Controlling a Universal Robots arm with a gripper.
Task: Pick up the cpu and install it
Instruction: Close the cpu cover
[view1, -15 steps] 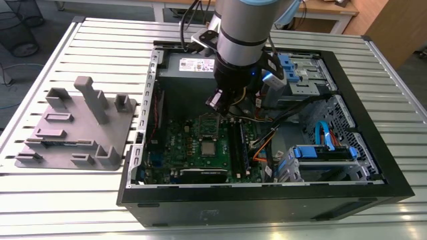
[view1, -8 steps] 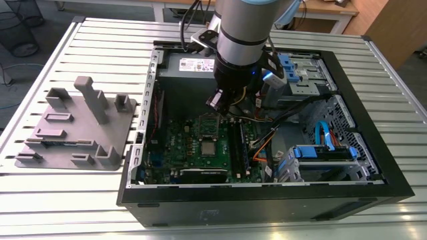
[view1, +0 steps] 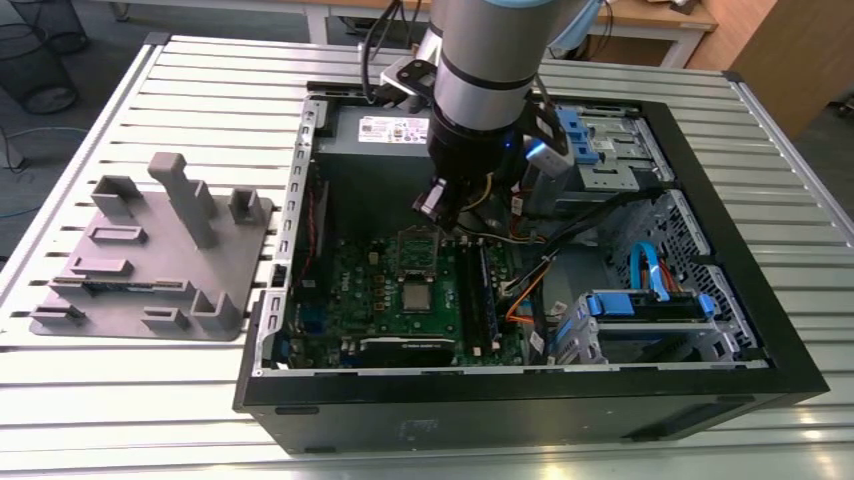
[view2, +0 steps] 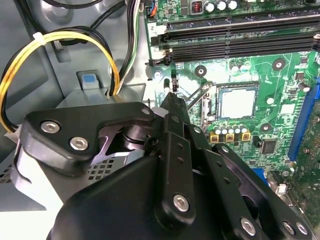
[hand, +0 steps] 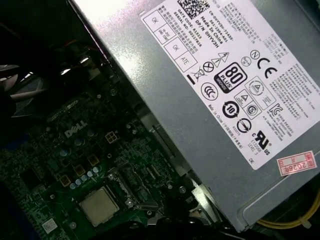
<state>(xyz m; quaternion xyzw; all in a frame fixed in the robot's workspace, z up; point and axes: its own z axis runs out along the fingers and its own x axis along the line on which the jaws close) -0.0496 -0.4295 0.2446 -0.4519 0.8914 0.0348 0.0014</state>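
So, my gripper is pinched shut with nothing in it. The cpu already lies flat in its socket on the green board, close by, at roughly 6 o'clock from me in the exterior view.

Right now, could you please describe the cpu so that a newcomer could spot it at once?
Look into the open black case on the slatted table, at the green board on its floor. Near the board's middle lies the cpu, a small flat square. Its pale silvery top sets it apart from the dark slots and the metal frame beside it.
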